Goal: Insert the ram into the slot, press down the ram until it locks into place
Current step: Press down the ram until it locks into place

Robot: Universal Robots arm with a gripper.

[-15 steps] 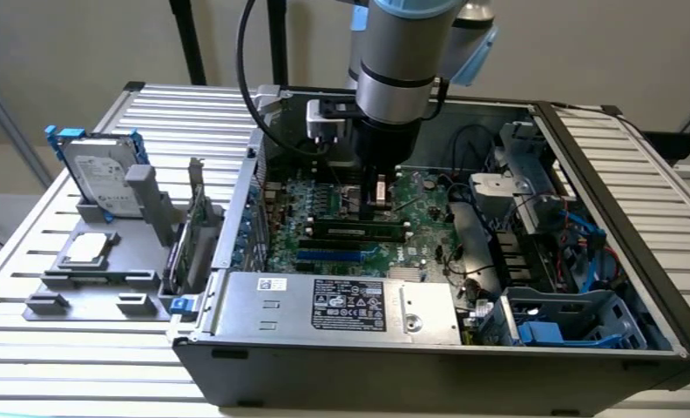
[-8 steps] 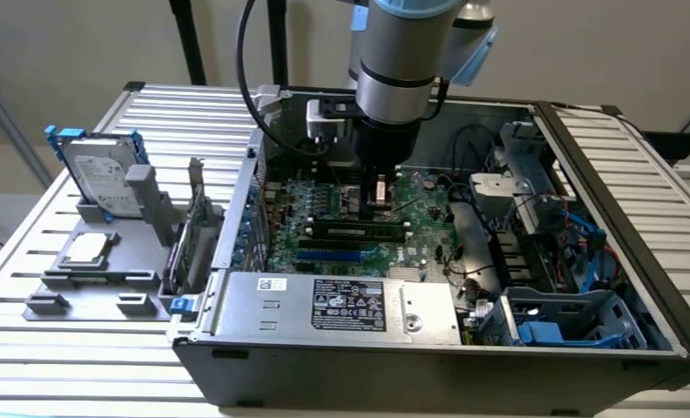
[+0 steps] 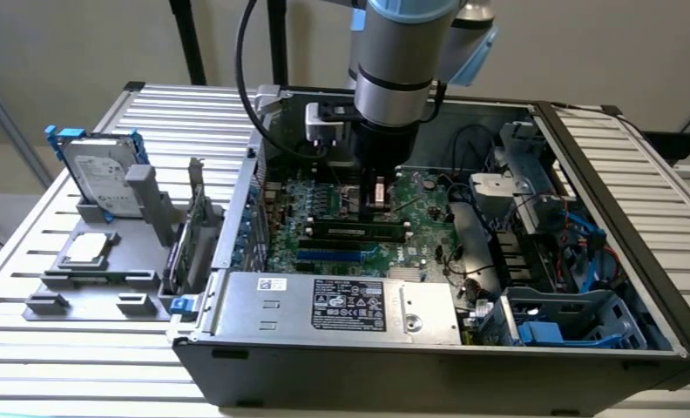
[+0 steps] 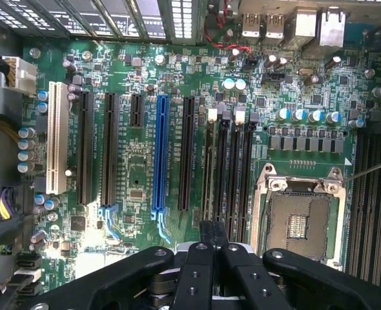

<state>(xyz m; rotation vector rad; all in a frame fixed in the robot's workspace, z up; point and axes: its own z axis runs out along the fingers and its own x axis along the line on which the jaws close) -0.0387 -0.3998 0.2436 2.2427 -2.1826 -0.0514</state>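
Hovering tool (image 4: 214, 227), seemingly closed, above slot (image 4: 223, 174)

We see a table (image 3: 77, 366) of pale ribbed metal slats carrying everything. Across its middle and the exterior view's right sits an open computer case (image 3: 438, 370), lying on its side, its near wall reaching almost to the table's near edge. On the exterior view's left, just beside the case, rests a grey fixture tray (image 3: 84, 283). A hard drive (image 3: 98, 178) stands upright at the tray's far end, and a silver processor (image 3: 90, 249) lies flat nearer to us.
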